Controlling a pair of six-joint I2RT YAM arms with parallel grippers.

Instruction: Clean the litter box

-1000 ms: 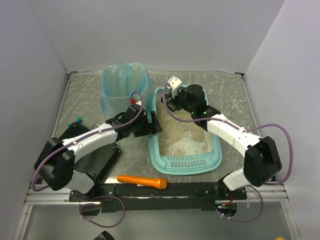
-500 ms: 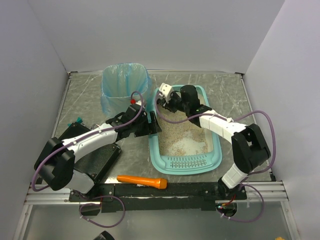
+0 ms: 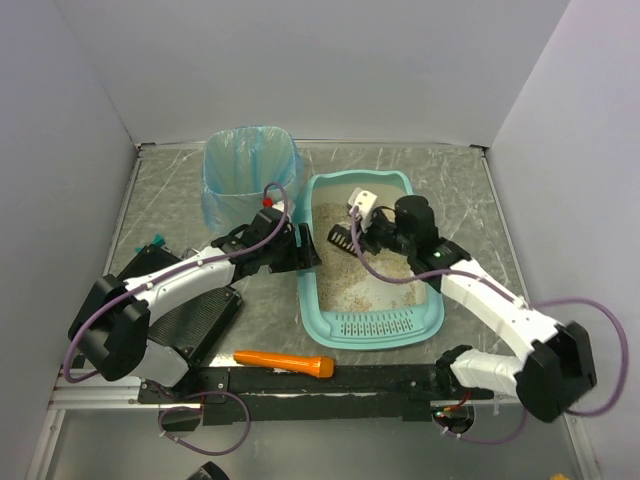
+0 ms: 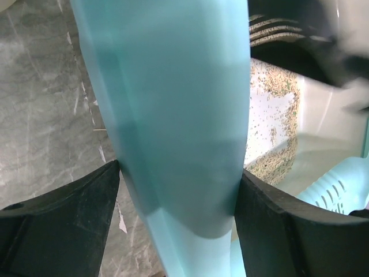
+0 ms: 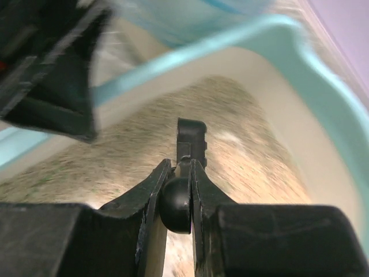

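Observation:
The teal litter box (image 3: 432, 300) lies mid-table with beige litter (image 3: 372, 282) inside and its slotted lip toward the arms. My left gripper (image 3: 306, 250) straddles its left rim. In the left wrist view that rim (image 4: 173, 115) fills the gap, and both fingers (image 4: 69, 213) flank it. My right gripper (image 3: 370, 236) hovers over the litter, shut on the round handle (image 5: 176, 205) of a black slotted scoop (image 3: 342, 238). The scoop's head (image 5: 192, 138) points toward the left wall, above the litter (image 5: 242, 150).
A waste bin with a blue bag (image 3: 248, 170) stands just behind the left arm. A flat black case (image 3: 195, 325) lies under the left arm's elbow. An orange tool (image 3: 285, 362) rests near the front rail. Walls close in the back and sides.
The right arm has carried the scoop from the box's far left corner back over the middle of the litter. The left gripper's fingers have closed in on the rim.

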